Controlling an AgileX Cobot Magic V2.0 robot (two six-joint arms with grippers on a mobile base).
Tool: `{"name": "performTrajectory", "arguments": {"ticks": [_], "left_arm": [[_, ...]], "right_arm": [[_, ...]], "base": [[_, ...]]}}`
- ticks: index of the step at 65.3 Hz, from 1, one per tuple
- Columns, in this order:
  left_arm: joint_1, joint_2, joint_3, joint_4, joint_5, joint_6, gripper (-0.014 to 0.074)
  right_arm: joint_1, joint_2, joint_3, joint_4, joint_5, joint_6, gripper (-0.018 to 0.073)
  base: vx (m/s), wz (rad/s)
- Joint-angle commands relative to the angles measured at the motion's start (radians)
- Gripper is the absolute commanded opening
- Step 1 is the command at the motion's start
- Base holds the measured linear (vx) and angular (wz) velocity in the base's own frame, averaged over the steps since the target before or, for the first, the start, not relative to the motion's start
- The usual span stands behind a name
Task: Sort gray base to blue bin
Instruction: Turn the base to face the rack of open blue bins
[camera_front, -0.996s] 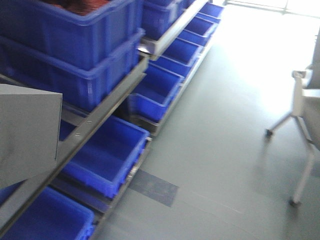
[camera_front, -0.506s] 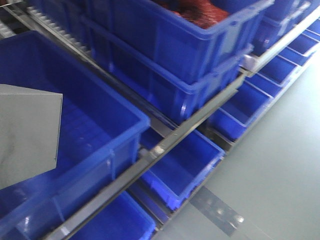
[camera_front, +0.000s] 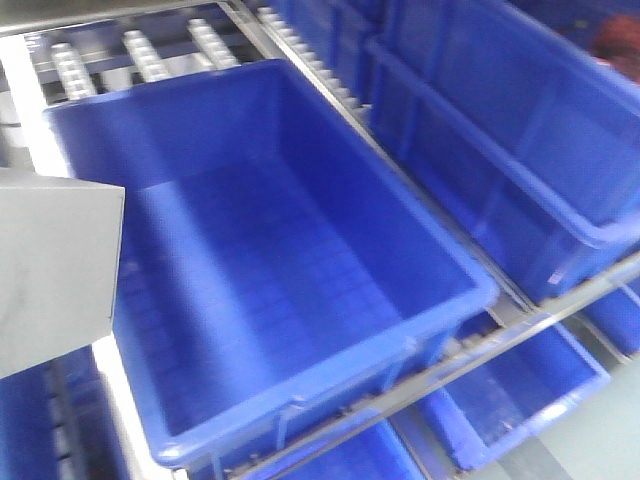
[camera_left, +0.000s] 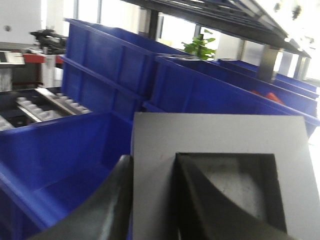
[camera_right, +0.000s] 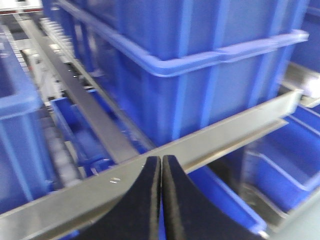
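The gray base (camera_front: 55, 270) is a light-gray block at the left edge of the front view, held above the left rim of the blue bin (camera_front: 455, 285), a large empty crate with a grid floor. In the left wrist view the gray base (camera_left: 220, 135) fills the foreground with its square recess facing the camera. My left gripper (camera_left: 155, 165) is shut on one wall of the gray base, one finger outside, one inside the recess. The blue bin's wall (camera_left: 50, 145) lies below and left. My right gripper (camera_right: 161, 162) is shut and empty in front of a metal rack rail (camera_right: 220, 137).
More blue crates (camera_front: 520, 130) stand to the right of the bin, one holding red items (camera_front: 615, 40). Roller tracks (camera_front: 140, 50) run behind the bin. Lower-shelf crates (camera_front: 530, 390) sit under the rail. Stacked crates (camera_right: 210, 55) fill the right wrist view.
The view has swung left from the floor and shelf row onto the large empty blue bin, which now fills the frame. The gray base stays at the left edge, still held.
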Motion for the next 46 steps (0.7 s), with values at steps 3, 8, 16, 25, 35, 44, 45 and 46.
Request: {"name": "performTrajectory", "arguments": {"ticks": [3, 8, 16, 25, 35, 44, 45, 46], "left_arm": [[-0.004, 0.005, -0.031, -0.008, -0.105, -0.004, -0.0006], [-0.004, 0.005, -0.031, -0.008, -0.105, -0.004, -0.0006], [-0.004, 0.005, -0.031, -0.008, -0.105, -0.004, -0.0006], [-0.004, 0.005, -0.031, -0.008, -0.105, -0.004, -0.0006], [-0.004, 0.005, -0.031, -0.008, -0.105, -0.004, -0.0006], [-0.004, 0.005, -0.031, -0.008, -0.105, -0.004, -0.0006], [-0.004, 0.005, -0.031, -0.008, -0.105, -0.004, -0.0006], [-0.004, 0.005, -0.031, -0.008, -0.105, -0.004, -0.0006]], "right_arm": [[0.000, -0.002, 0.002, -0.006, -0.075, -0.007, -0.0005], [0.000, -0.002, 0.002, -0.006, -0.075, -0.007, -0.0005], [0.000, -0.002, 0.002, -0.006, -0.075, -0.007, -0.0005], [0.000, -0.002, 0.002, -0.006, -0.075, -0.007, -0.0005], [0.000, -0.002, 0.002, -0.006, -0.075, -0.007, -0.0005], [0.000, -0.002, 0.002, -0.006, -0.075, -0.007, -0.0005], [0.000, -0.002, 0.002, -0.006, -0.075, -0.007, -0.0005], [0.000, -0.002, 0.002, -0.006, -0.075, -0.007, -0.0005]], "base": [[0.03, 0.48], [0.03, 0.44], [0.02, 0.35], [0.01, 0.20], [0.00, 0.03], [0.00, 0.00], [0.00, 0.00], [0.00, 0.00]]}}
